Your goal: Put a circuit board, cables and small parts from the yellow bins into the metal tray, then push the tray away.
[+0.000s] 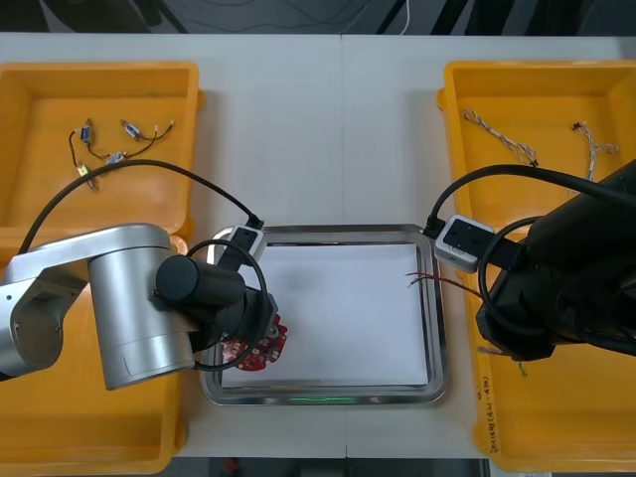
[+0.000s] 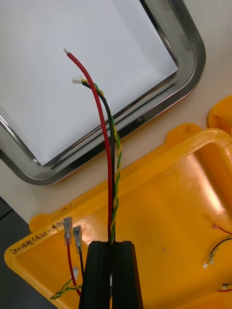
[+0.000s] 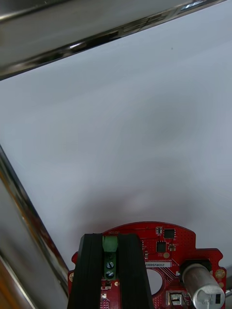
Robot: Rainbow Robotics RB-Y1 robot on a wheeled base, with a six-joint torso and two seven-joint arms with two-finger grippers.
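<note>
On the table (image 1: 328, 129), the metal tray (image 1: 433, 328) is placed between the yellow bins (image 1: 556, 94). At its near left corner the round red circuit board (image 1: 260, 353) is pinched by the jaws of the left gripper (image 3: 110, 241), close to the white inside. Over the near right bin (image 2: 183, 193), the red and yellow cables (image 2: 108, 145) are pinched by the jaws of the right gripper (image 2: 112, 246); their free ends are seen across the tray's right rim. It is judged that the board should be laid flat before it is released, and the cables should be carried further left, so that nothing is left hanging outside.
</note>
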